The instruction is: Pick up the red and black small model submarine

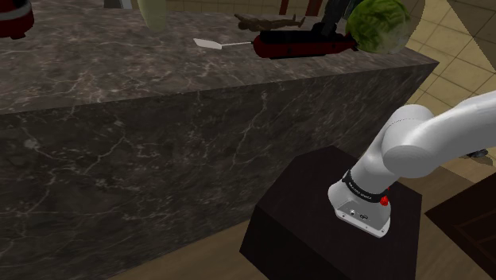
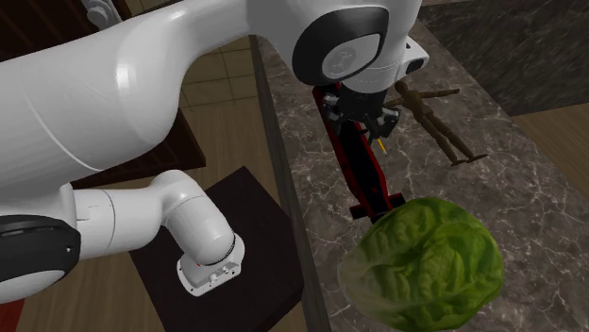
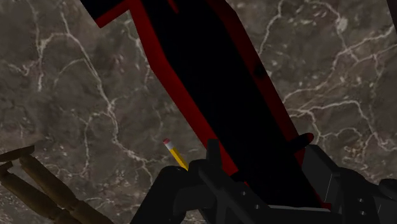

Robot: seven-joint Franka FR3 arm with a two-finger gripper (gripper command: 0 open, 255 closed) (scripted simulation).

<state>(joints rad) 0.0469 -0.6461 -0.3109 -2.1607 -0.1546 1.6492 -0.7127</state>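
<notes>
Gripper (image 3: pixel 261 172) sits low astride the red and black submarine (image 3: pixel 216 83), which lies flat on the dark marbled counter (image 3: pixel 83 95) near a lettuce (image 2: pixel 425 259); I cannot tell whether it is clamped, and I judge the hull rigid, light, slick, best pinched across its narrow midsection.

- One red and black model submarine (image 1: pixel 302 44).
- One green lettuce head (image 1: pixel 380 25).
- One wooden jointed figure (image 1: pixel 266 21).
- One white spatula (image 1: pixel 215 43).
- One yellow pencil (image 3: pixel 175 153) with a red end.
- One dark marble surface (image 1: pixel 119 71).
- One white arm (image 1: pixel 429 147).
- One dark stand (image 1: pixel 318 231).
- Two cut-off things at the far edge, one dark red object (image 1: pixel 14 20) and one pale object (image 1: pixel 153 12); I cannot tell their kind.
</notes>
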